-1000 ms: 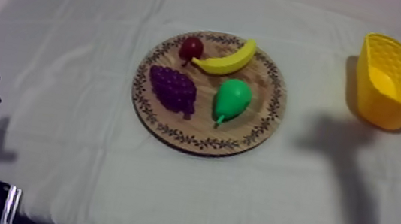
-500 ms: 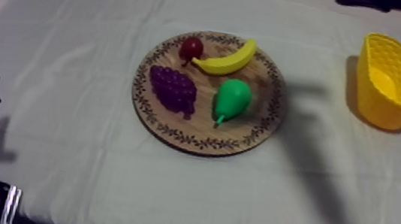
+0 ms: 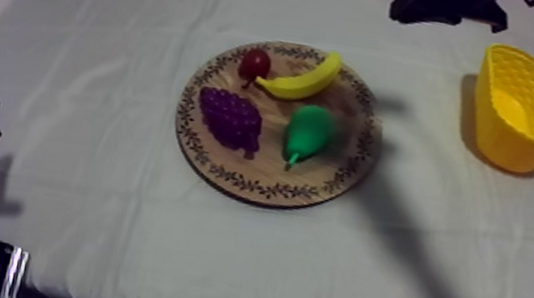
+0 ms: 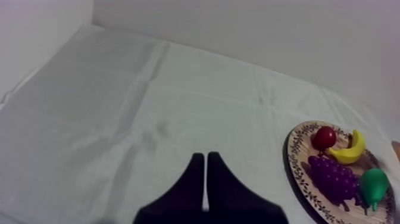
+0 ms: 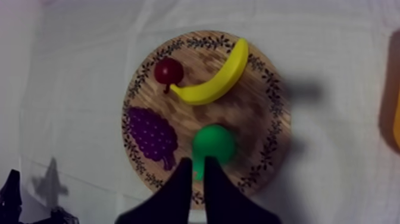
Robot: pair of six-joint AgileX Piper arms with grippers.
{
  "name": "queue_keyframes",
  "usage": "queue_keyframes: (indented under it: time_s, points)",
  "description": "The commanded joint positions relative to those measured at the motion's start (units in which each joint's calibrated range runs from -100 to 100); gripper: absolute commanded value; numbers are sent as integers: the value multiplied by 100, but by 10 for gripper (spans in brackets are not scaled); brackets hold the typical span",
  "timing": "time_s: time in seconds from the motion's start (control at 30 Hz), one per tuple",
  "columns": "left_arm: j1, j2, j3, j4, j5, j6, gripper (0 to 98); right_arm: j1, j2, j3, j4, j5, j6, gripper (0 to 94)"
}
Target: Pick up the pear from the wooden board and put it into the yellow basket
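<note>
Now, your right gripper (image 5: 197,179) hangs above the pear (image 5: 213,145), fingers pressed nearly together, holding nothing; the pear lies just right of the wooden board's (image 3: 354,169) middle, beside the grapes (image 3: 231,118). Descend unopened and you'd likely knock it aside. Left gripper (image 4: 205,179): closed, empty.

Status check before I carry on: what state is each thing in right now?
pear: lying on the wooden board, ungripped.
banana, bunch of grapes, small red fruit: lying on the board.
yellow basket: upright, empty.
left gripper: shut on nothing, over bare cloth.
right gripper: hovering above the pear.
</note>
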Motion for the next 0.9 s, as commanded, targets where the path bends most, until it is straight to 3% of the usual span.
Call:
queue_keyframes:
  time_s: [0.0, 0.3, 0.4, 0.57, 0.87]
  points:
    - [-1, 0, 3, 1, -1, 2, 1, -57, 77, 5, 96, 38, -64, 198]
    - [-1, 0, 3, 1, -1, 2, 1, -216, 264, 195, 221, -71, -245, 676]
    - [-1, 0, 3, 1, -1, 2, 1, -236, 348, 240, 246, -92, -288, 789]
    - [-1, 0, 3, 1, -1, 2, 1, -253, 627, 213, 258, -100, -302, 877]
    - [-1, 0, 3, 1, -1, 2, 1, -288, 1329, 218, 213, -369, -263, 910]
